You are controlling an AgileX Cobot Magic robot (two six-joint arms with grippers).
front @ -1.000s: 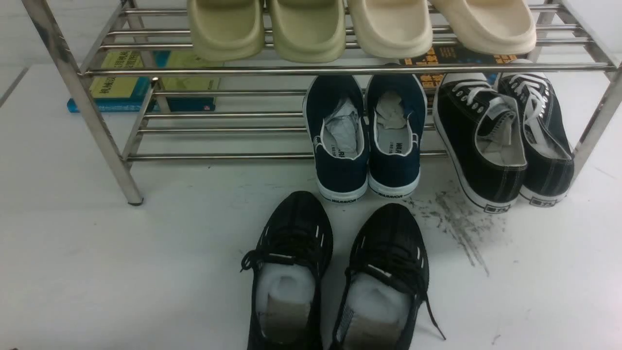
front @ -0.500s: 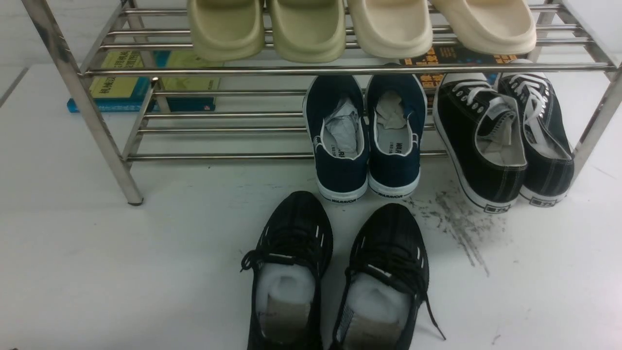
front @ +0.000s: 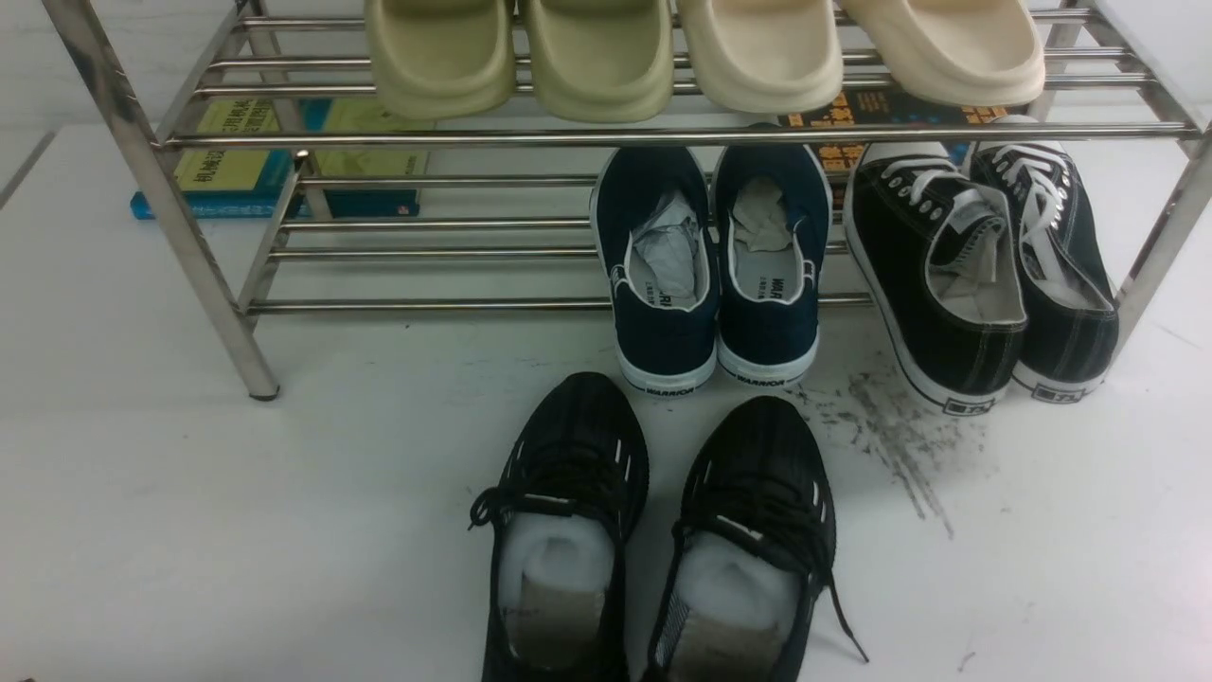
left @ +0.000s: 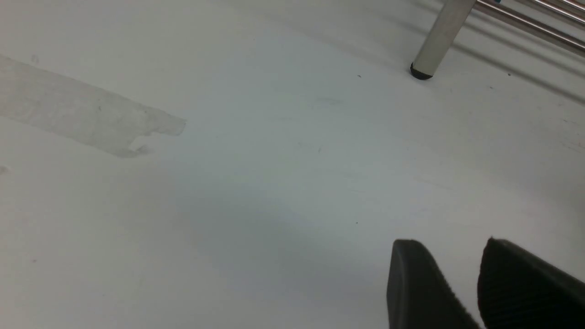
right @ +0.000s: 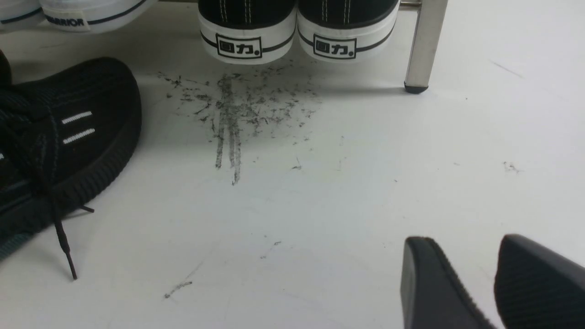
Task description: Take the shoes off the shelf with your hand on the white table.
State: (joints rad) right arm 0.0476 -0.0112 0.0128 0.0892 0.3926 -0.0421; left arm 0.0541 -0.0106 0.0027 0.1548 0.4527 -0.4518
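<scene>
Black canvas shoes [front: 980, 275] at 3 o'clock, on the low bars of the shelf [front: 663, 134], heels poking over the tabletop [front: 189, 493]. Right pincer [right: 466, 246] a bit apart, holding nothing; left pincer [left: 452, 246] too. Could bump the shelf leg [right: 422, 45] just beside, or drag the navy shoes [front: 715, 275] along.

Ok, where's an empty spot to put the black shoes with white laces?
Bare white table left of the mesh sneakers, in front of the shelf. Another patch right of them, past the scuff marks. Crowded on the lower tier's right half: navy slip-ons beside the shoes.
</scene>
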